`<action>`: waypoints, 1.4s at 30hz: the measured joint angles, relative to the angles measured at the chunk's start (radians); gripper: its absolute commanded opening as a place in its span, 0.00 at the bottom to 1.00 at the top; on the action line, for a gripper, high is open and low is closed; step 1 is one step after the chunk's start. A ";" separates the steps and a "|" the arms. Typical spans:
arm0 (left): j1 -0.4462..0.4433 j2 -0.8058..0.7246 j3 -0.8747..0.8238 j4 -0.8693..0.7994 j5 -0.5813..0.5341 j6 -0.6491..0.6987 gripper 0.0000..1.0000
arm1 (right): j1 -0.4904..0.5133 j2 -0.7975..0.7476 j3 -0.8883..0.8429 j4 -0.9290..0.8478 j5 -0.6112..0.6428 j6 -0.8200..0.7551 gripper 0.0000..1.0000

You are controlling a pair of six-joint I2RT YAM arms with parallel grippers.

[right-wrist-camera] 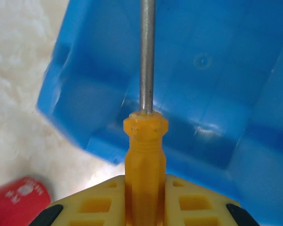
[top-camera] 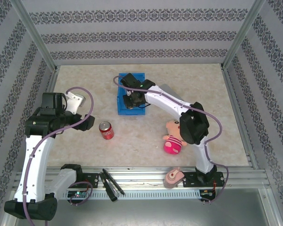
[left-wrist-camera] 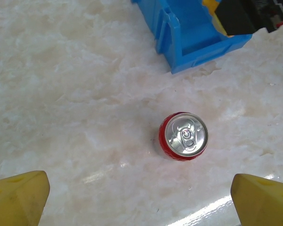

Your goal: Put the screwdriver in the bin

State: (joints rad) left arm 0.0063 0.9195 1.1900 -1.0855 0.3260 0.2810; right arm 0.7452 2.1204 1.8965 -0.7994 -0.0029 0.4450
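clamping the screwdriver (right-wrist-camera: 144, 141) by its handle in the right gripper (right-wrist-camera: 145, 200), hovering it over the bin (right-wrist-camera: 217, 70) just below, next probably needing only opening the jaws.

Pale marbled table (top-camera: 132, 150), among the things on it: the blue bin (top-camera: 130, 111) toward the back middle, a red can (top-camera: 106, 130) upright near its front left corner, and a pink doll (top-camera: 173, 139) lying off right, well apart from the can.
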 measured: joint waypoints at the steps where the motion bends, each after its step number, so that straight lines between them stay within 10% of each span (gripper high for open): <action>1: 0.000 -0.001 0.003 0.000 0.000 0.000 0.99 | -0.004 0.016 0.011 0.003 0.013 0.001 0.20; 42: 0.000 0.003 0.001 -0.007 0.015 0.000 0.99 | -0.068 0.367 0.275 0.003 0.008 0.019 0.28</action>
State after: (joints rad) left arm 0.0063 0.9222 1.1908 -1.0927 0.3408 0.2810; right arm 0.6777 2.4870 2.1712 -0.7967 0.0051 0.4644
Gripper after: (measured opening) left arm 0.992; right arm 0.273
